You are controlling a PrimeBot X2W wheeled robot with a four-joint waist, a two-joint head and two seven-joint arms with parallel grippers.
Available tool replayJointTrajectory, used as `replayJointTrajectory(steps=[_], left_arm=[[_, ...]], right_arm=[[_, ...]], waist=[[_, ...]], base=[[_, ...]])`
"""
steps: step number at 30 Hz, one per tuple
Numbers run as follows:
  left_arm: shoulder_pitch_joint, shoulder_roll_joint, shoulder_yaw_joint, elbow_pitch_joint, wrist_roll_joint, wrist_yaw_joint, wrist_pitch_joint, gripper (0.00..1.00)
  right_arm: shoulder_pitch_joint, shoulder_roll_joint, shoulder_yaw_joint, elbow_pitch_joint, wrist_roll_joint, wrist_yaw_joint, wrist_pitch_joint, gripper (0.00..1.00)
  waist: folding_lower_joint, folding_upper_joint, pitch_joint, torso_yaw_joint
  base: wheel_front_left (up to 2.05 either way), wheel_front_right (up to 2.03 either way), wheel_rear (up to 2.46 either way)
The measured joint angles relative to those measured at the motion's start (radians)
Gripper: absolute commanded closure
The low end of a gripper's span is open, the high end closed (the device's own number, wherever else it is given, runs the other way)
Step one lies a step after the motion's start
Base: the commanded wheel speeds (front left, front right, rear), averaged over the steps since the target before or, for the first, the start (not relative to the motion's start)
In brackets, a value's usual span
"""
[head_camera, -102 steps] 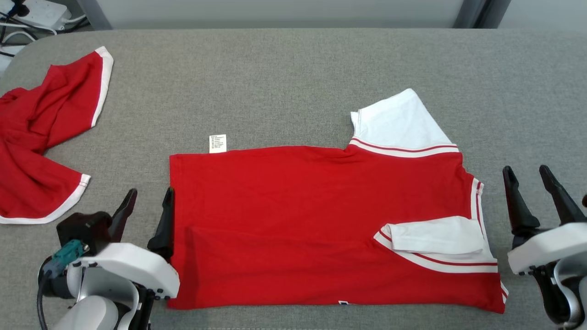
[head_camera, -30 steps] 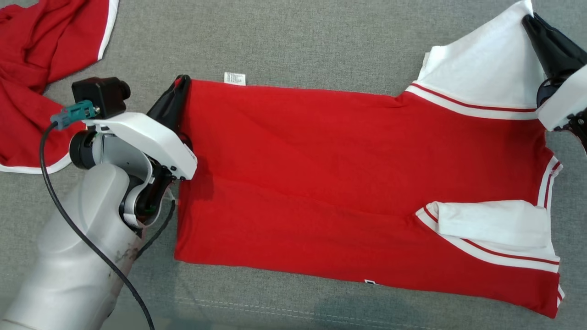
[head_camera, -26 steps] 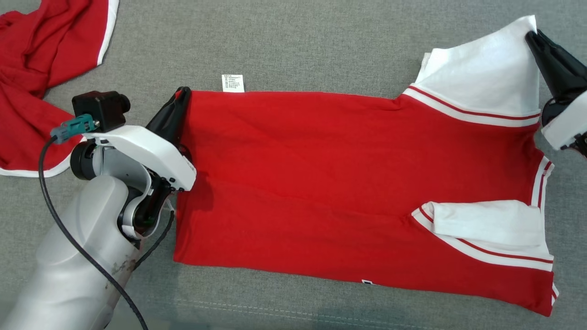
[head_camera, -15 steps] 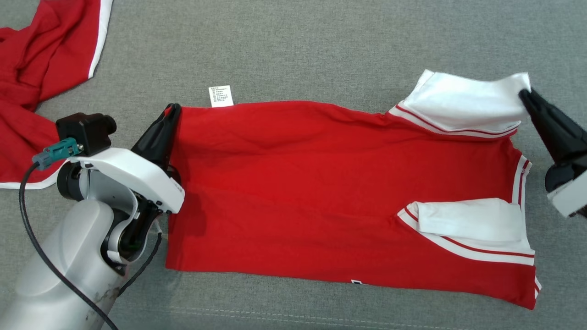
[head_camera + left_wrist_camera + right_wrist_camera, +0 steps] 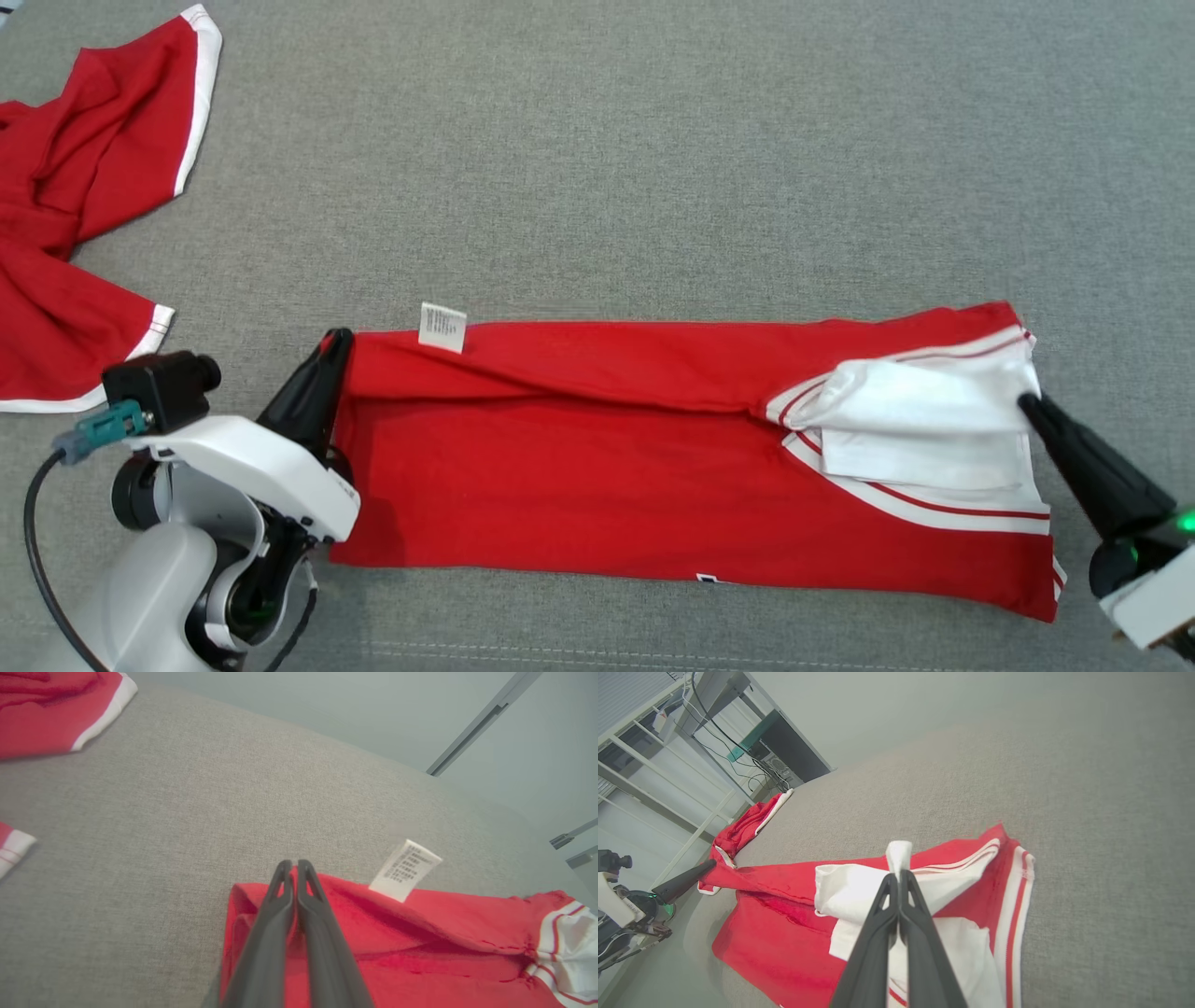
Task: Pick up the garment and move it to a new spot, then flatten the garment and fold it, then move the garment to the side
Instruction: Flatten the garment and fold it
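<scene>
My left gripper [image 5: 290, 865]: pinches red cotton shirt [image 5: 579, 467], nine o'clock corner
Right gripper [image 5: 896, 877]: pinches white sleeve [image 5: 924, 420], three o'clock, for level fold

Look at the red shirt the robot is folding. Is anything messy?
Yes. The white sleeve near the right pincer is bunched and crooked on the red shirt. A white tag pokes out by the left pincer. Another red garment lies crumpled at the far left.

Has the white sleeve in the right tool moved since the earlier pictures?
Yes. The white sleeve, held by the right tool, came toward the robot and now overlaps the near folded sleeve, once apart from it.
</scene>
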Motion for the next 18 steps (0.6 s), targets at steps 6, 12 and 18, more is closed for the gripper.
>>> replayJointTrajectory(steps=[6,12,18], left_arm=[[0.049,-0.007,0.001,-0.002,-0.038,0.007,0.006,1.0],[0.07,-0.009,0.017,0.033,-0.047,0.029,-0.021,0.0],[0.09,-0.006,0.035,0.032,0.025,0.089,-0.121,0.0]], right_arm=[[0.077,0.027,-0.007,-0.004,-0.004,0.0,0.001,1.0],[0.126,0.079,-0.03,0.005,-0.004,0.0,0.006,0.0],[0.17,0.121,-0.073,0.006,-0.013,0.0,-0.021,0.0]], waist=[[0.0,0.0,-0.01,-0.011],[0.0,0.0,-0.022,-0.016],[0.0,0.0,-0.04,-0.018]], base=[[0.0,0.0,0.0],[0.0,0.0,0.0],[0.0,0.0,0.0]])
